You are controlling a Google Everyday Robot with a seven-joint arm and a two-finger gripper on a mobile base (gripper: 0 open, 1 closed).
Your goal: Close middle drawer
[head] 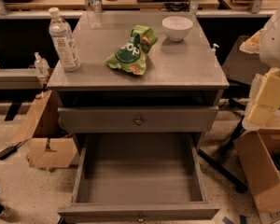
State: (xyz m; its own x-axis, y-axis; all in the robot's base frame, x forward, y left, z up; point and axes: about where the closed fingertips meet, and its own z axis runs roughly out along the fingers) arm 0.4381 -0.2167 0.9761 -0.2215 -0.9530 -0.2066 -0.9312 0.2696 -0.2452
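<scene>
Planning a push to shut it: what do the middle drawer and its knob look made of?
Middle drawer: probably wood painted matt grey; dull, even faces, board-like walls. Knob: seems brass-toned metal; small, round, slight glint. The tool is at the right edge, apart from the drawer.

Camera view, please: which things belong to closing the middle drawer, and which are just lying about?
For the job: the middle drawer, pulled open; the gripper, at the right edge, away from it.
Lying about: two water bottles, green bag, white bowl, on the cabinet top; cardboard box on the floor.
</scene>
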